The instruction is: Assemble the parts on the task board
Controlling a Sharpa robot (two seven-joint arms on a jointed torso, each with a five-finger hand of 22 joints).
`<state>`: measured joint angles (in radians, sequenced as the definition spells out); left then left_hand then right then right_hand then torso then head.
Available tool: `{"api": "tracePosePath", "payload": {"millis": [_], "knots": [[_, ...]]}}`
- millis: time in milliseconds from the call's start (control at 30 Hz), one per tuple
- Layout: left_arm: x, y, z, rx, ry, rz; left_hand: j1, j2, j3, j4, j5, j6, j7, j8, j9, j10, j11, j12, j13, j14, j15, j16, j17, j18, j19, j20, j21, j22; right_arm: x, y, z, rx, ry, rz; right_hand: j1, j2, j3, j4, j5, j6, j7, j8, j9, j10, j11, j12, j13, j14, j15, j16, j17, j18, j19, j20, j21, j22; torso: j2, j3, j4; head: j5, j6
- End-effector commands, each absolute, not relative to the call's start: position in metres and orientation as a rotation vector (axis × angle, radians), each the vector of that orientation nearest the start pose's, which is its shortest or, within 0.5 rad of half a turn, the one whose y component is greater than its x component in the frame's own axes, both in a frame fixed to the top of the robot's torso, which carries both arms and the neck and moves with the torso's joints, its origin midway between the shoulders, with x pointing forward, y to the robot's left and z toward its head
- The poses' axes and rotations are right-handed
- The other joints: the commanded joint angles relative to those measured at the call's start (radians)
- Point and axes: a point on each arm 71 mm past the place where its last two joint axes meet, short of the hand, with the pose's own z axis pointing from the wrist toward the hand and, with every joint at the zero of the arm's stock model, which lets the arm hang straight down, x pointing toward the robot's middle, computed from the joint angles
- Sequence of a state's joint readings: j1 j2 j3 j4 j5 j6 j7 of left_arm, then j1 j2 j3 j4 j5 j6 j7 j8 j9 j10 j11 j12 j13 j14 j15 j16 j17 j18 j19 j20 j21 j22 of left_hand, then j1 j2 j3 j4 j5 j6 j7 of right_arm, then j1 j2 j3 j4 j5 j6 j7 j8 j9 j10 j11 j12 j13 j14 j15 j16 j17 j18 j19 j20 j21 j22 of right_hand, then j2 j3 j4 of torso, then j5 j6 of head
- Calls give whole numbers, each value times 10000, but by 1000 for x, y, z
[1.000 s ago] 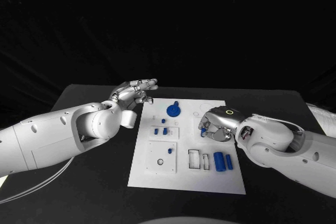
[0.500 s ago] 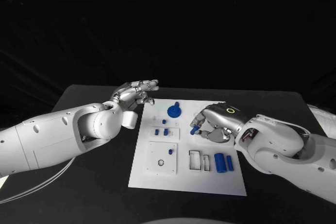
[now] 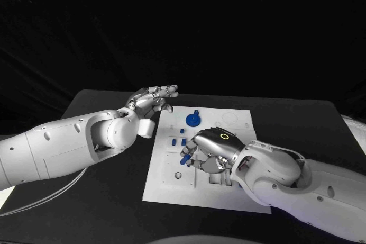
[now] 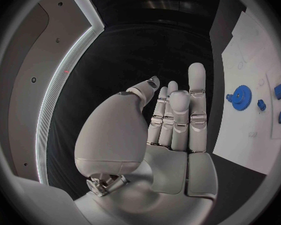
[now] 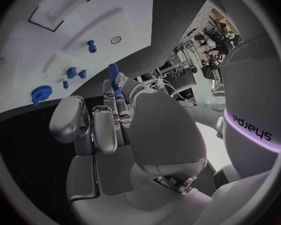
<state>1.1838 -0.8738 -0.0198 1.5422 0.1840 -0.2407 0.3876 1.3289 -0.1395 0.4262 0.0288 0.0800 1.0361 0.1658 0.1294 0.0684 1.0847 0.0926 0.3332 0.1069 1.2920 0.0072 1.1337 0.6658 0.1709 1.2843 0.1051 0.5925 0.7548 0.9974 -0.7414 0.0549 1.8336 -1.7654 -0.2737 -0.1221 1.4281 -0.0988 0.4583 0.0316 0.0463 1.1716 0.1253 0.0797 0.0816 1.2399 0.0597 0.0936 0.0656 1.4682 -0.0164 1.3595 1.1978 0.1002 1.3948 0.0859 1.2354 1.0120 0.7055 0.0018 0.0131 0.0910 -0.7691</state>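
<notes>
The white task board [image 3: 169,190] lies in the middle of the black table. My right hand [image 3: 211,150] hovers over the board's middle and pinches a blue peg [image 3: 185,160] at its fingertips; the right wrist view shows that peg [image 5: 113,75] sticking out past the fingers. A blue gear [image 3: 191,118] stands at the board's far end, with small blue pieces [image 3: 177,142] in a recess nearer to me. My left hand [image 3: 157,98] is held open beside the board's far left corner, fingers straight, holding nothing. Its wrist view shows the gear [image 4: 242,94] off to its side.
A round hole [image 3: 177,175] sits in the board's near left plate, just below the held peg. In the right wrist view the hole [image 5: 116,40] and a rectangular recess [image 5: 64,6] lie beyond the fingertips. My right forearm covers the board's near right part.
My right hand has moved left and toward me across the board with the blue peg, now covering the slots and blue cylinders seen earlier. The left hand has barely shifted.
</notes>
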Motion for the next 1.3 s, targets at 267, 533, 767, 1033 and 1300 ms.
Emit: {"api": "tracePosePath", "payload": {"millis": [267,533,767,1033,1300], "knots": [[486,217,-180,-13236,13771,-16726,13,125,-30,-48,60,-73,28,67,-6,-87,5,38,9,-75,2,-8,-12,110,49,0,-65,-11,371,-56,-213,-5792,16037,9990,77,11,124,-31,61,6,34,-13,9,60,4,-34,10,408,-71,33,0,41,38,-58,48,13,10,4,-9,148,-102],[485,218,-180,-13166,13768,-16682,6,140,-35,-44,57,-79,32,70,-6,-100,8,53,9,-75,4,-3,-13,110,51,1,-70,-15,373,-57,-223,-6071,16368,9547,69,11,138,-39,65,8,40,-17,10,62,10,-42,11,408,-67,35,3,41,37,-57,49,13,4,0,-1,138,-143],[485,218,-180,-13145,13773,-16682,6,140,-35,-44,57,-79,32,70,-6,-100,8,53,9,-75,4,-3,-13,110,51,1,-70,-15,375,-55,-226,-6203,16567,9368,46,8,141,-36,64,15,44,-17,12,67,15,-46,12,409,-63,40,10,39,37,-55,52,17,4,0,-15,157,-155],[485,218,-180,-13142,13780,-16688,6,140,-35,-44,57,-79,32,70,-6,-100,8,53,9,-75,4,-3,-13,110,51,1,-70,-15,376,-51,-230,-6272,16561,9283,46,8,141,-36,64,15,44,-17,12,67,15,-46,12,409,-63,40,10,39,37,-55,52,17,12,5,-8,170,-176],[485,218,-180,-13143,13788,-16692,6,140,-35,-44,57,-79,32,70,-6,-100,8,53,9,-75,4,-3,-13,110,51,1,-70,-15,375,-48,-230,-6280,16484,9326,29,7,144,-33,61,18,45,-18,13,70,17,-51,13,407,-61,36,1,41,34,-53,47,8,5,0,-8,164,-193]]}}
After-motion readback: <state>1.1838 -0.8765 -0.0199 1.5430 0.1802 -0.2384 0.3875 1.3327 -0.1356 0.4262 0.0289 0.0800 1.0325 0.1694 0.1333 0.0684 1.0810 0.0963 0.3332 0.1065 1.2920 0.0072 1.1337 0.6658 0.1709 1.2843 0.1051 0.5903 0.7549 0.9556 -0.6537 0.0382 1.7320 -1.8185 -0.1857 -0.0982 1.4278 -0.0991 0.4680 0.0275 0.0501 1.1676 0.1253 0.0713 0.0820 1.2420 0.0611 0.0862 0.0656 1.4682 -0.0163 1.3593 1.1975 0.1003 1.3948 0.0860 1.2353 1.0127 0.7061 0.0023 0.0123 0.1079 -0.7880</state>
